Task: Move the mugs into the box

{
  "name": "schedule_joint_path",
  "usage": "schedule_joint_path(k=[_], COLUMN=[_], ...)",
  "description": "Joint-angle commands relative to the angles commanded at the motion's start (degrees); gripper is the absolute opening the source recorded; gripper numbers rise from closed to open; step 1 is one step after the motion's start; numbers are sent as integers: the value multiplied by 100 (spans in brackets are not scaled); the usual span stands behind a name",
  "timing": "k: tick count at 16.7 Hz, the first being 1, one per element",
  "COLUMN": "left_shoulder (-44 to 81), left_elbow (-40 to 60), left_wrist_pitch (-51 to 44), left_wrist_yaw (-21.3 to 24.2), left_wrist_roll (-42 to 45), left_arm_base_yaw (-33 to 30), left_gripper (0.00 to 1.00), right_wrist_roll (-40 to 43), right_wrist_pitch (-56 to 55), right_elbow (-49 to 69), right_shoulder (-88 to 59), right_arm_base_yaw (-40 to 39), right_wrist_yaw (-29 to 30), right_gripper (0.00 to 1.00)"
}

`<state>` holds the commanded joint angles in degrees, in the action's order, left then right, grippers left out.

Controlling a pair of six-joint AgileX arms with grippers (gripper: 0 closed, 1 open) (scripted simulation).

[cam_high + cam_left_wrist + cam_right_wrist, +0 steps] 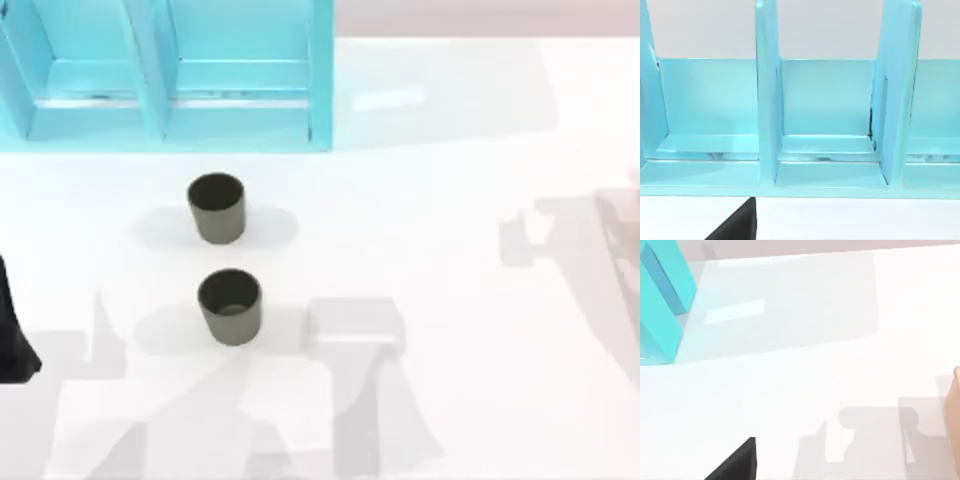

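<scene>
Two mugs (216, 207) (230, 305) are seen upright and empty, just before the blue box (240, 110), whose compartments are bare. Gripper states cannot be told.

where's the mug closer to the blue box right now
In the top view, that mug stands upright on the table's left half, just in front of the turquoise box, with the other mug right in front of it.

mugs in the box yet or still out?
Out. Both mugs, far and near, stand upright, mouths up, on the white table, short of the turquoise box, whose compartments look empty in the left wrist view.
</scene>
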<state>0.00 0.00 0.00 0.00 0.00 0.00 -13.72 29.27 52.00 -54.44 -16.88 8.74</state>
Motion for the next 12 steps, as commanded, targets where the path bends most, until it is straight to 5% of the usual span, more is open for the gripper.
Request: schedule_joint_path(k=[12], left_shoulder=[0], left_elbow=[0], left_wrist_pitch=[0], left_wrist_yaw=[0], left_wrist_roll=[0], left_arm_base_yaw=[0], left_gripper=[100], right_wrist_roll=[-2273], right_wrist_pitch=[3459], right_elbow=[7544], right_shoulder=[-6815], right_arm_base_yaw=[-2261], right_wrist_yaw=[961], right_gripper=[100])
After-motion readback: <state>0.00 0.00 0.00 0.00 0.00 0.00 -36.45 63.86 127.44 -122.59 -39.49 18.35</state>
